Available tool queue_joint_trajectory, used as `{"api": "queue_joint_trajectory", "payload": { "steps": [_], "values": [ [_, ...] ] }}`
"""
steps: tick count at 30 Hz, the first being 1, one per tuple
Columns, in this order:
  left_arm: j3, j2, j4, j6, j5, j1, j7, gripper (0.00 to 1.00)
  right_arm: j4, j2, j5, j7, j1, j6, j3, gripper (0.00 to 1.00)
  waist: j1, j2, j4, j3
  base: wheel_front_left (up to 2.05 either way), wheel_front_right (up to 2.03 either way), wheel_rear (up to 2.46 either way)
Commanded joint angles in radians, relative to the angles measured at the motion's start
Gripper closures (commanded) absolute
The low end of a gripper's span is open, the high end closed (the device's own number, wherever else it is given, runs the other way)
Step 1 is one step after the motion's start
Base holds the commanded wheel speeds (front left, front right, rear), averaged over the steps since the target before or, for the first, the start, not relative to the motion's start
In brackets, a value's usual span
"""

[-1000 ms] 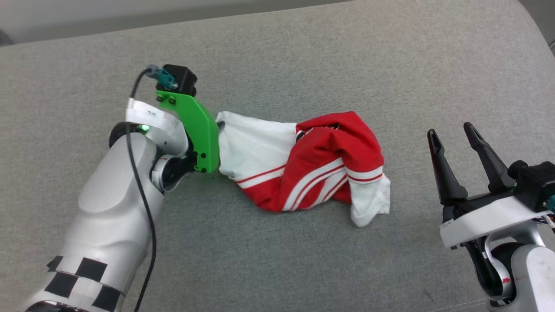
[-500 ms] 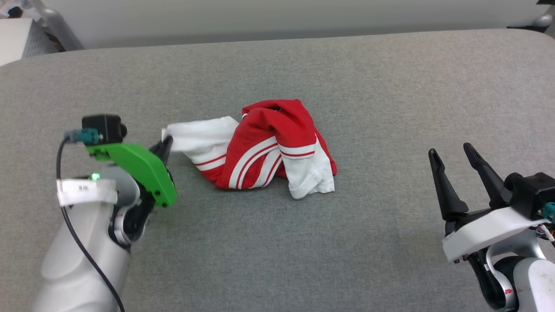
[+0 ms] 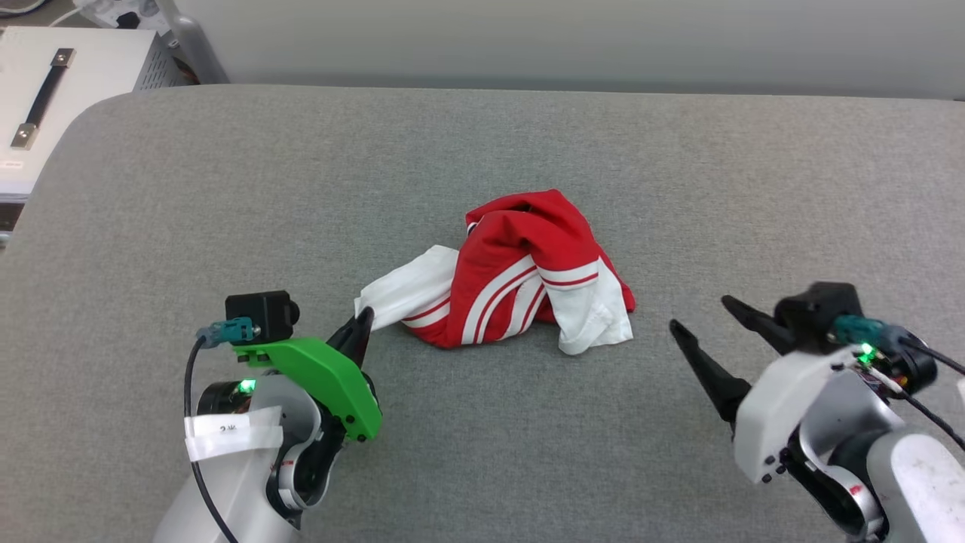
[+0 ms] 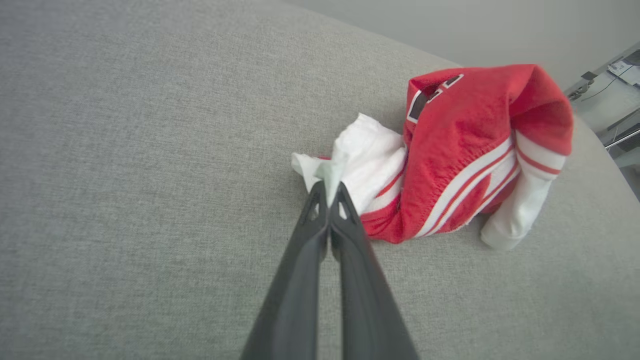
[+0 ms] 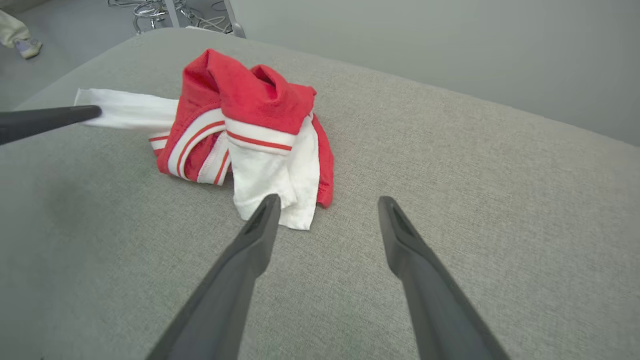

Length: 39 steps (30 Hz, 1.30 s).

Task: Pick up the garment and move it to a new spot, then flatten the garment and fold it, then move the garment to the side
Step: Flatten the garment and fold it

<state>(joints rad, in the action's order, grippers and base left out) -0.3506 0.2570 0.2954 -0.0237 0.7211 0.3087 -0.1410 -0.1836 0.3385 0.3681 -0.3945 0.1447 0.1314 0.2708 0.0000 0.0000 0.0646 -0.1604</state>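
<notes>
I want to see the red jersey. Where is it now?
In the head view the red jersey lies bunched on the grey cushion, centre; the left pincer grips its white sleeve, the right pincer is open, apart.

I work over a grey fabric-covered table [image 3: 482,151] with rounded corners and a plain, even weave. Off its far left corner I see a white metal box [image 3: 98,68] with a black strap handle [image 3: 41,96] on top, and a grey metal leg [image 3: 197,47] just beside it. A pale wall [image 3: 565,38] runs behind the far edge. Beyond the table, on the floor, my right wrist view shows tangled cables [image 5: 145,9] and someone's foot [image 5: 22,46] in a pale shoe.
</notes>
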Motion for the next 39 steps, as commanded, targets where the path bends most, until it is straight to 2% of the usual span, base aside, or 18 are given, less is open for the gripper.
{"api": "queue_joint_trajectory", "payload": {
  "steps": [1,5,13,19,33,34,35,36,39],
  "values": [
    [-0.001,-0.003,-0.01,-0.008,-0.008,-0.014,0.008,1.0,-0.005,0.017,0.026,-0.064,0.052,-0.001,0.041,0.0,0.0,0.0,0.023,0.0,0.0,0.0,0.0],
    [-0.014,-0.015,-0.029,-0.011,-0.01,-0.014,0.007,1.0,0.045,0.039,0.085,-0.253,0.171,-0.001,0.161,0.0,0.0,0.0,0.048,-0.002,0.0,0.0,0.0],
    [-0.037,-0.035,-0.038,-0.003,-0.01,-0.004,0.01,1.0,0.263,-0.016,0.113,-0.448,0.347,-0.001,0.265,0.0,0.0,0.0,0.089,-0.017,0.0,0.0,0.0],
    [-0.049,-0.043,-0.039,0.002,-0.014,0.018,0.012,1.0,0.385,-0.045,0.104,-0.485,0.428,-0.001,0.302,0.0,0.0,0.0,0.116,-0.042,0.0,0.0,0.0],
    [-0.064,-0.061,-0.029,0.008,-0.021,0.072,0.029,1.0,0.57,-0.046,0.12,-0.431,0.498,-0.001,0.402,0.0,0.0,0.0,0.158,-0.101,0.0,0.0,0.0],
    [-0.063,-0.06,-0.028,0.009,-0.021,0.074,0.03,1.0,0.58,-0.044,0.126,-0.427,0.5,-0.001,0.411,0.04,0.0,0.0,0.159,-0.104,0.0,0.0,0.0],
    [-0.063,-0.059,-0.028,0.009,-0.021,0.075,0.031,1.0,0.587,-0.041,0.13,-0.422,0.501,-0.001,0.417,0.45,0.0,0.0,0.159,-0.105,0.0,0.0,0.0],
    [-0.062,-0.058,-0.026,0.009,-0.02,0.076,0.032,1.0,0.594,-0.038,0.136,-0.413,0.503,-0.001,0.424,1.0,0.0,0.0,0.159,-0.107,0.0,0.0,0.0],
    [-0.061,-0.056,-0.023,0.008,-0.019,0.077,0.035,1.0,0.605,-0.024,0.158,-0.392,0.509,-0.001,0.442,1.0,0.0,0.0,0.156,-0.106,0.0,0.0,0.0]
  ]
}}
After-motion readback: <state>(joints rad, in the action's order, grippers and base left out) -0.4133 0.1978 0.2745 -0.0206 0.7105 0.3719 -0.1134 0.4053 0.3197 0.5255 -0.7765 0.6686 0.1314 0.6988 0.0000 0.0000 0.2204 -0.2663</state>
